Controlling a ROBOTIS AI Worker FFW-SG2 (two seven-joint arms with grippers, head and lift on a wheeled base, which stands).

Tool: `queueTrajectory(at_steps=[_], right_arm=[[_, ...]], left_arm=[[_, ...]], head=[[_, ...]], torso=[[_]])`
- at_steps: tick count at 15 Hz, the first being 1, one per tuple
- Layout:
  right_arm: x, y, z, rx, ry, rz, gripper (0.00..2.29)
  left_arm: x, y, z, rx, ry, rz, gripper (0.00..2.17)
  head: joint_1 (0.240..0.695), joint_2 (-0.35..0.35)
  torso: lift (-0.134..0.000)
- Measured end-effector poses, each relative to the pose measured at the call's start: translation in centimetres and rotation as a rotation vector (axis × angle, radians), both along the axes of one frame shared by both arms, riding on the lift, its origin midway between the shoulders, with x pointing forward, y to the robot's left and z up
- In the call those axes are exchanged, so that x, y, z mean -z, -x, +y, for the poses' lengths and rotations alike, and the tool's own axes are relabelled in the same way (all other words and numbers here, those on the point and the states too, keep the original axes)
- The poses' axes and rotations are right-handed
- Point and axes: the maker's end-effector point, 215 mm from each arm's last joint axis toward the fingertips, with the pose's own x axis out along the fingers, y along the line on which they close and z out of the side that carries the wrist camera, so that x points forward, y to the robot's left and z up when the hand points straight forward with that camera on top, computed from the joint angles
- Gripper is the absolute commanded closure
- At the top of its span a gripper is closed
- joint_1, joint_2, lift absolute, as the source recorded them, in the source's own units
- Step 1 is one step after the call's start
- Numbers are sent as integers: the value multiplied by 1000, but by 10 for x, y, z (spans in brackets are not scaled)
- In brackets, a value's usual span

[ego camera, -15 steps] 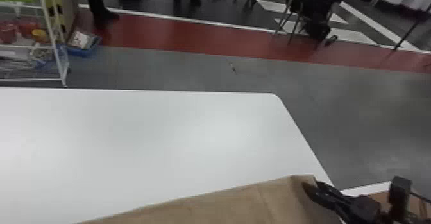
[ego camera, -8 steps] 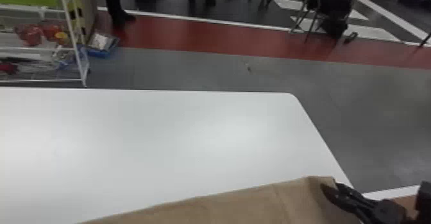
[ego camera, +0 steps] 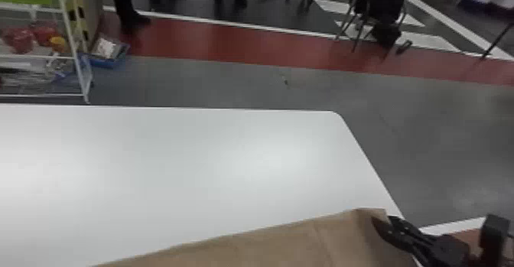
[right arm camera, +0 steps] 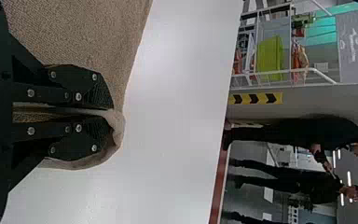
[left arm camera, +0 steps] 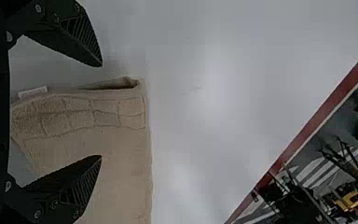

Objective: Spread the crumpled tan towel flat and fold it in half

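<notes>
Tan towel (ego camera: 237,251) stretches across the near part of a white desk (ego camera: 214,163), its far side slanting out to a corner by the right edge. At that corner, the right hand (ego camera: 381,221) grips the cloth; the right wrist view shows its two black fingers (right arm camera: 86,88) pressed together on a pinch of fabric, which curls around their tips. The left hand (left arm camera: 101,111), seen in the left wrist view, is spread wide at the towel's other end, one finger over the cloth and one over bare desktop. Between the two, a grid-patterned band (left arm camera: 74,116) crosses the fabric near a small white tag (left arm camera: 32,92). Beyond the desk's far edge, a white rack (ego camera: 70,36) stands to the left with a blue tray (ego camera: 109,60) on the floor beside it, and a red strip (ego camera: 229,42) crosses the grey floor (ego camera: 237,82).
</notes>
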Motion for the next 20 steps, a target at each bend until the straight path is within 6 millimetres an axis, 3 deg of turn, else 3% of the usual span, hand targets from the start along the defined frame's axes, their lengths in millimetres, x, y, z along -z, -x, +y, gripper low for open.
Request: queueTrajectory(at_steps=[5, 14, 20], right_arm=[[2, 0, 1, -3, 3, 4, 1021], [5, -9, 1, -10, 1, 8, 1021], [7, -10, -3, -5, -2, 11, 1021]], left_arm=[[-13, -22, -7, 16, 4, -29, 211], [26, -23, 2, 27, -94, 73, 215], [32, -28, -4, 42, -95, 85, 370]], head=[[695, -333], [695, -312], [695, -324]], torso=[[-123], [-123], [-123]])
